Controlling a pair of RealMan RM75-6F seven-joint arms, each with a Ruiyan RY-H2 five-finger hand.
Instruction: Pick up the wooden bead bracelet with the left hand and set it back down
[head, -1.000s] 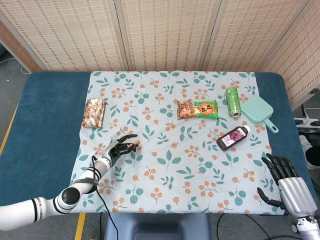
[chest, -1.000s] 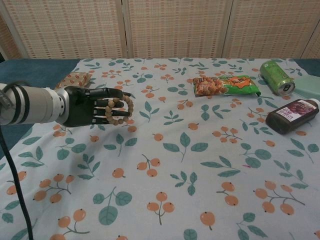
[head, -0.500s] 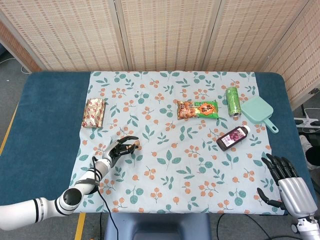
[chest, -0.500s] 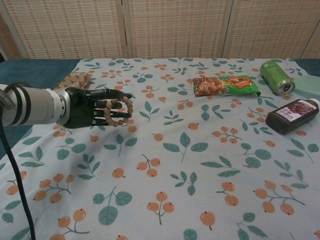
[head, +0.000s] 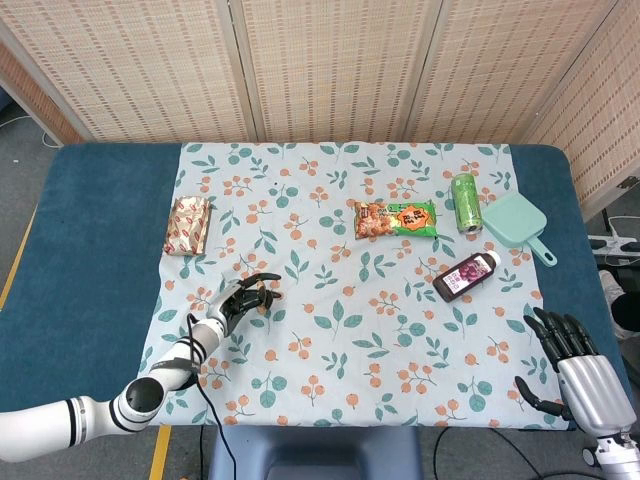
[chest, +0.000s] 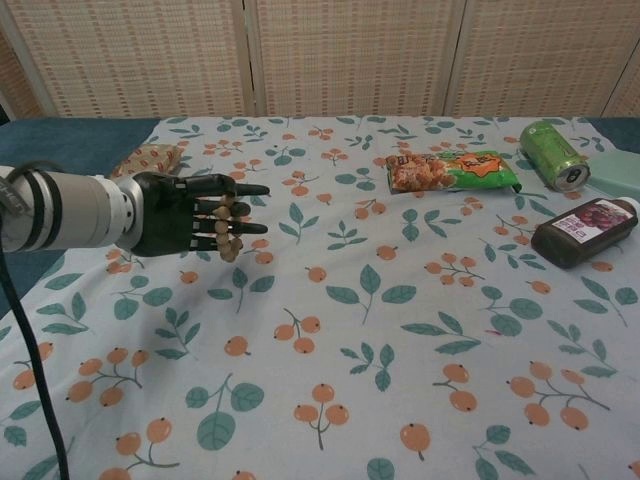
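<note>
bracelet (chest: 228, 229): round wooden beads, matt light brown, held among the fingers of the left hand
left hand (chest: 185, 214): black, smooth, faintly glossy plastic look; forearm sleeve pale grey, satin
right hand (head: 572, 352): dark glossy fingers, silver-grey metallic-looking back
cloth (chest: 360, 330): pale printed fabric, matt, lightly creased, orange berries and green leaves
bench (head: 90, 230): dark teal covering, matt, fabric-like
can (chest: 553, 155): green, glossy, metal rim at its end
bottle (chest: 583, 230): dark, shiny plastic, pale cap
snack bag (chest: 452, 171): glossy crinkled film, green and orange
left packet (head: 189, 224): shiny wrapper, red and cream pattern
dustpan (head: 518, 222): smooth mint plastic, far right
screens (head: 330, 65): woven reed-like panels, rough, matt
</note>
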